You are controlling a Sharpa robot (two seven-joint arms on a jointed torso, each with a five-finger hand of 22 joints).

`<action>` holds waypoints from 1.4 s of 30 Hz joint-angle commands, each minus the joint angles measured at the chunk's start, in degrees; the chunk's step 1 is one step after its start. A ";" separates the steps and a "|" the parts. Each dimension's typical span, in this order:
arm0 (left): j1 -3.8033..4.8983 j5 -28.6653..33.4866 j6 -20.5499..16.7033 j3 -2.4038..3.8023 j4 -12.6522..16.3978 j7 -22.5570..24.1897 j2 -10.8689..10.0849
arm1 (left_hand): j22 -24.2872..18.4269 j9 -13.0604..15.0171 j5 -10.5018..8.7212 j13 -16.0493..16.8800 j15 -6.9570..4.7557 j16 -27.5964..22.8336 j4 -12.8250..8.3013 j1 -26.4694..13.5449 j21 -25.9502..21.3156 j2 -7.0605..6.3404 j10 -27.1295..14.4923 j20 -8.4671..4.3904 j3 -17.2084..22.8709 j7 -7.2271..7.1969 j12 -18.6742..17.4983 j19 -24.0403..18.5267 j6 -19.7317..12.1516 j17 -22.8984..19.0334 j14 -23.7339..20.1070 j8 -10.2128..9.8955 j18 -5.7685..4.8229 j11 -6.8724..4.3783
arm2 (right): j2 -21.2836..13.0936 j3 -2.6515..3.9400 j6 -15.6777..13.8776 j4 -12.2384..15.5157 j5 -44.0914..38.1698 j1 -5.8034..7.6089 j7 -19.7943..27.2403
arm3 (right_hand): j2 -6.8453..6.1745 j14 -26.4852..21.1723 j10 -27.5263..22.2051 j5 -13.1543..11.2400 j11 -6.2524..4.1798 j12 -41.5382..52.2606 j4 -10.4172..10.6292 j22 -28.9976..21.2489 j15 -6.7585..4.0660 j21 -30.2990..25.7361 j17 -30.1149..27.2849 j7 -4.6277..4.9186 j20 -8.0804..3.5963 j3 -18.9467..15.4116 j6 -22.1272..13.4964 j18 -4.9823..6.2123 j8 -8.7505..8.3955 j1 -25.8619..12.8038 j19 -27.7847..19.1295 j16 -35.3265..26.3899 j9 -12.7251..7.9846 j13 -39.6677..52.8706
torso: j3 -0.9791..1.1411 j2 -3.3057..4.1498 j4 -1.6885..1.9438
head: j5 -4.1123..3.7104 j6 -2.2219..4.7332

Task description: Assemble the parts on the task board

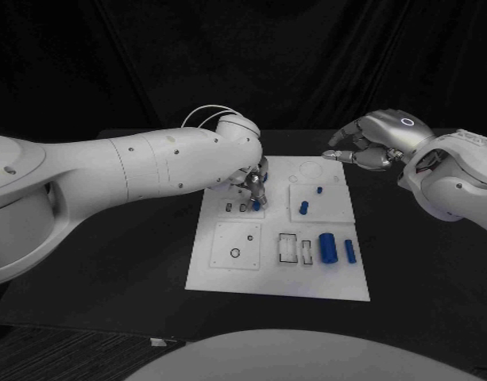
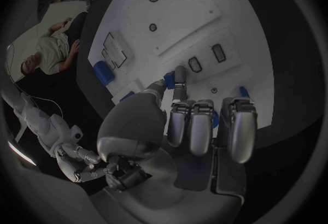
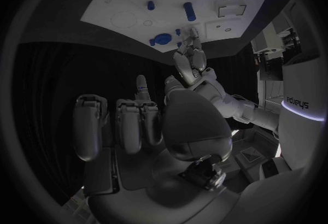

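On the left side of the white task board (image 1: 280,230), the left hand (image 1: 247,181) is down over the small slots, pinching a little blue peg (image 1: 256,205) between thumb and a fingertip and holding it right at the board surface; the left wrist view shows the same pinch, other fingers curled in, peg tip just beside two dark oval slots (image 2: 206,58); looks to me like a placement in progress, not done yet. Moving right, there's a short blue pin (image 1: 304,208) and a tiny blue stud (image 1: 318,190) on the board, plus a big blue cylinder (image 1: 326,248) and a slimmer blue bar (image 1: 349,252) lying loose next to empty rectangular cutouts (image 1: 295,249); so I'd guess most of the job is still left. Far right, the right hand (image 1: 369,148) hovers off the board's back corner, fingers curled in, holding nothing.
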 commanded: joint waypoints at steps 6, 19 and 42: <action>-0.14 0.28 0.61 0.04 0.10 0.92 -0.16 | 10.73 2.99 0.43 15.09 -1.02 0.15 -1.75 0.18 -0.05 -1.32 6.07 -0.85 3.08 -0.72 0.20 2.24 1.65 15.08 5.97 2.14 -0.42 -1.12 | 0.05 0.05 0.40 -0.11 -0.15 -0.12 -0.53 | -0.06 6.06 5.89 0.38 0.33 0.14 -0.09 13.03 0.43 -0.36 15.09 0.06 0.27 -0.26 -0.15 1.09 -0.17 0.40 3.09 0.15 -0.09 15.08 | 0.01 0.01 0.03 | 0.07 0.01; -0.12 0.29 -2.69 0.04 1.65 0.28 -2.07 | 10.81 6.07 0.60 15.09 -1.33 0.15 -2.96 -0.74 -0.12 -2.37 6.07 -1.23 6.10 -0.94 0.20 2.31 0.96 15.08 5.97 3.44 -0.43 -1.39 | -0.39 0.05 0.42 0.02 -0.15 -0.12 -0.69 | -0.07 6.06 5.89 0.40 0.35 0.14 -0.12 13.02 0.46 -0.41 15.09 0.08 0.30 -0.28 -0.09 1.10 -0.17 0.52 3.06 0.15 -0.10 15.08 | -0.01 -0.01 0.02 | 0.18 0.01; 0.38 0.33 -7.20 0.05 6.20 -2.72 -8.36 | 10.75 8.06 1.39 15.09 -1.45 0.15 -2.68 -2.96 -0.29 -3.02 6.07 -1.47 8.71 -0.81 0.20 2.27 -0.21 15.08 5.97 3.56 -0.40 -1.37 | -0.41 0.05 0.58 -0.20 -0.15 -0.46 -0.68 | -0.05 6.06 5.89 0.42 0.38 0.14 -0.12 12.98 0.47 -0.51 15.09 0.10 0.32 -0.30 -0.07 1.12 -0.18 0.62 3.02 0.15 -0.12 15.08 | 0.00 -0.02 0.00 | 0.64 0.01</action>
